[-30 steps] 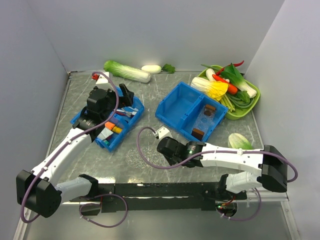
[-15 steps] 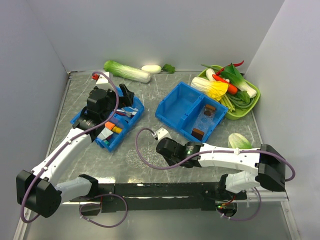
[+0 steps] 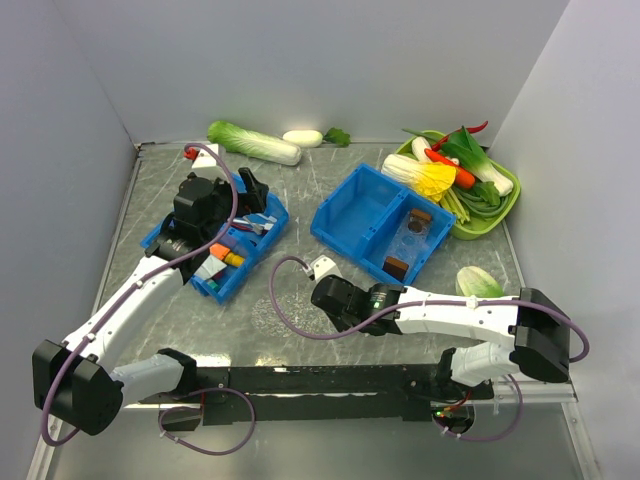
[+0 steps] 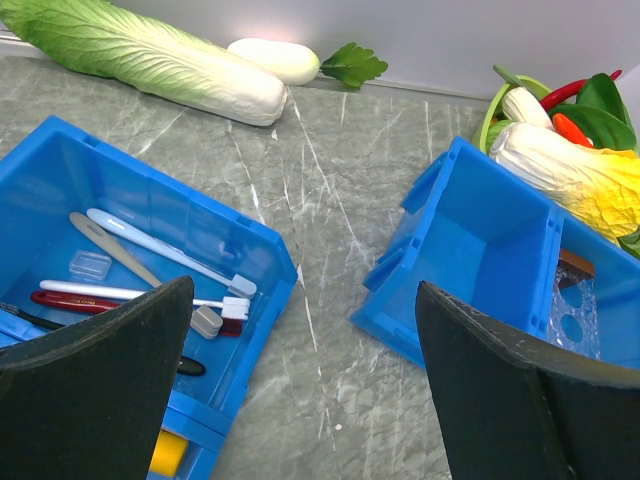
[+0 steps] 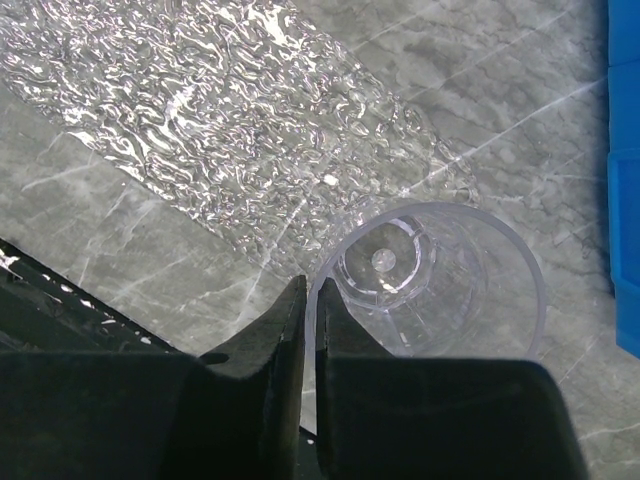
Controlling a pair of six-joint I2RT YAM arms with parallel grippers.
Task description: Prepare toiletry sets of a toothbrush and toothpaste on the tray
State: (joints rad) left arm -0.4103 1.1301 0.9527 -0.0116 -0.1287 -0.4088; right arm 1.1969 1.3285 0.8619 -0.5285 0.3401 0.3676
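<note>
Clear tray (image 3: 283,312) is seen on the desk front centre, just left of the right arm (image 3: 460,312) wrist. The left jaws are held over the far end of the bin (image 3: 262,255) with the brushes. The left arm (image 3: 130,295) is judged nearer for the pick. From that bin the tray lies to the right and toward the bases.

Left wrist: the left jaws are spread wide, with nothing between them. One toothbrush (image 4: 160,250) is laid flat on the bin floor, up and left of the gap. Its long axis runs upper-left to lower-right in view, head at the lower-right end. It is skewed to the jaw line, so a wrist turn is probably needed to close across the handle. Other brushes are packed just beside it.

Right wrist: the right jaws are clamped together on the rim of a clear cup (image 5: 430,270). Whether the cup rests on the desk cannot be told. The tray (image 5: 220,110) edge is touching or just beside the cup; which cannot be told. Nothing is seen on the tray part in view.
</note>
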